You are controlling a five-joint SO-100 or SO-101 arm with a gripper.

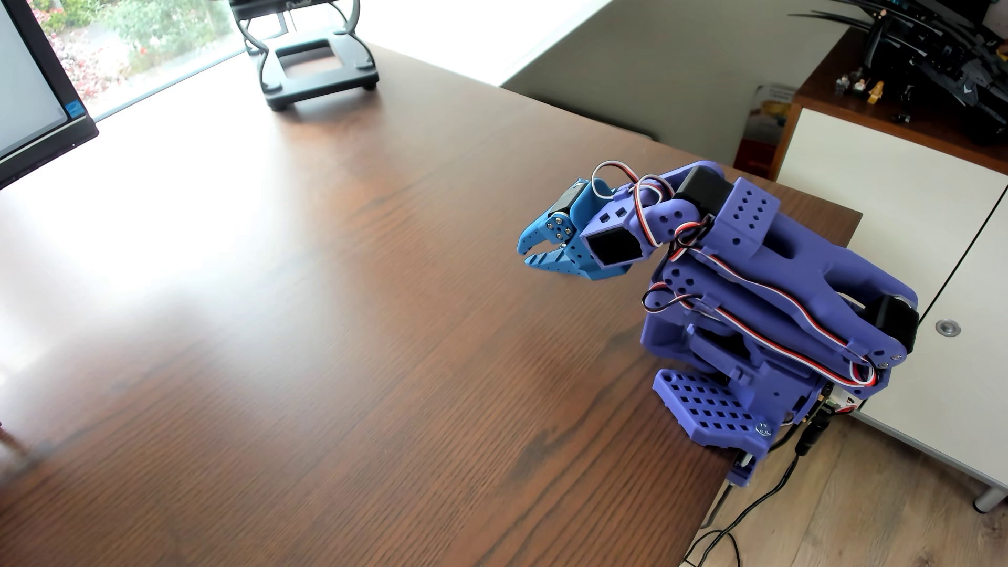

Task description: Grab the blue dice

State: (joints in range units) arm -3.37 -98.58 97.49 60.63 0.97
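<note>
In the other view, the purple arm sits folded low at the right end of the brown wooden table [327, 327]. Its light blue toothed gripper [525, 256] points left, just above the tabletop. The jaws are drawn together, their tips almost touching, with only a thin dark slit between the teeth. Nothing shows in that slit. The blue dice is out of view: it appears nowhere on the table surface or at the gripper.
A black laptop stand [316, 65] is at the table's far edge, and a monitor [33, 92] is at the far left. The arm's base [725, 403] is clamped at the table's right edge, with cables hanging down. A white cabinet [900, 218] stands beyond.
</note>
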